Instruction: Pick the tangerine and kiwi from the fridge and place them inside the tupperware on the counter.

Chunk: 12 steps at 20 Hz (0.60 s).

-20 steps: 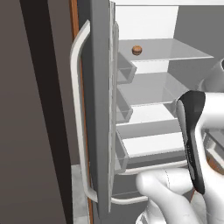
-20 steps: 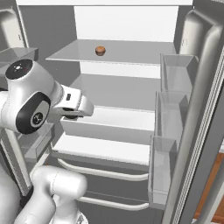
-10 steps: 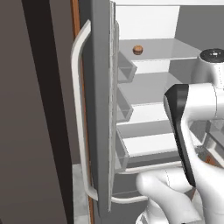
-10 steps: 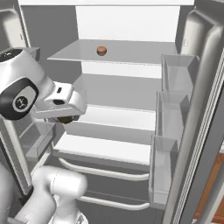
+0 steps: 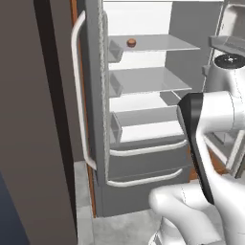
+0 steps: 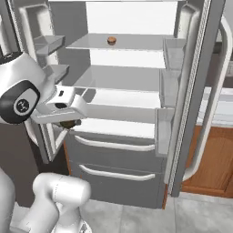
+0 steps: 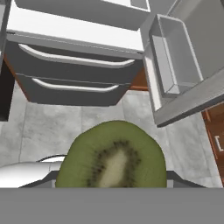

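Note:
My gripper (image 6: pixel 67 122) is shut on the kiwi (image 7: pixel 114 159), whose cut green face with a pale core and dark seeds fills the low middle of the hand view. From the right base view the kiwi (image 6: pixel 68 124) shows as a dark lump under the hand, in front of the fridge's left door. The tangerine (image 6: pixel 111 40) is a small orange-brown ball on the top shelf of the open fridge (image 6: pixel 127 77), and the left base view shows the tangerine (image 5: pixel 131 43) there too. A strip of the counter (image 6: pixel 224 107) shows at the far right. The tupperware is out of view.
Both fridge doors stand open, with clear bins (image 6: pixel 169 52) on the right door and a long white handle (image 5: pixel 76 95) on the left one. Two grey drawers (image 6: pixel 113 159) close off the fridge's bottom. Grey floor (image 7: pixel 57 127) lies under the hand.
The whole picture has shifted, so the base has pulled back from the fridge. The hand has risen a little and swung left, out of the fridge, with the kiwi still held.

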Tool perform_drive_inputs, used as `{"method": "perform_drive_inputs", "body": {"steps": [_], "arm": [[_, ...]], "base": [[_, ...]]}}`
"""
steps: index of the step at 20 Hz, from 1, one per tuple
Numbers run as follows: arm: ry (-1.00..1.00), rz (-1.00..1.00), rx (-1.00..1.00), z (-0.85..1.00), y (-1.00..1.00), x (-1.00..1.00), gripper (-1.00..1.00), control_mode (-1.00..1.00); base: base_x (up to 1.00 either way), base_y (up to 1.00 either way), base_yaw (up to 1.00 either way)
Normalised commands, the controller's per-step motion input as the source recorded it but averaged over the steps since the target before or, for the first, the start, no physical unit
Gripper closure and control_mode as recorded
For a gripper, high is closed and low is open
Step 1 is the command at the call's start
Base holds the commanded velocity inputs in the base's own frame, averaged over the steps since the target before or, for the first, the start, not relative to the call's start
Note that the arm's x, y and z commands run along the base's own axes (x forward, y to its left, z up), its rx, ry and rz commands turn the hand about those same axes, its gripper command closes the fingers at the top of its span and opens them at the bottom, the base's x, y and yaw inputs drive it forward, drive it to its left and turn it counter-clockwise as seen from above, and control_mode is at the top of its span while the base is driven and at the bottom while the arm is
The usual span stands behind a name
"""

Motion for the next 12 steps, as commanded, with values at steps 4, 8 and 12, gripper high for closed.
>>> {"method": "perform_drive_inputs", "body": {"steps": [4, 8, 12], "arm": [[0.0, 0.0, 0.0, 0.0, 0.0, 0.0, 1.0, 1.0], [0.0, 0.0, 0.0, 0.0, 0.0, 0.0, 1.0, 1.0], [0.0, 0.0, 0.0, 0.0, 0.0, 0.0, 1.0, 1.0]], "base": [[-1.0, -0.16, -0.29], [-0.97, -0.31, -0.54], [-0.67, -0.48, -0.71]]}}
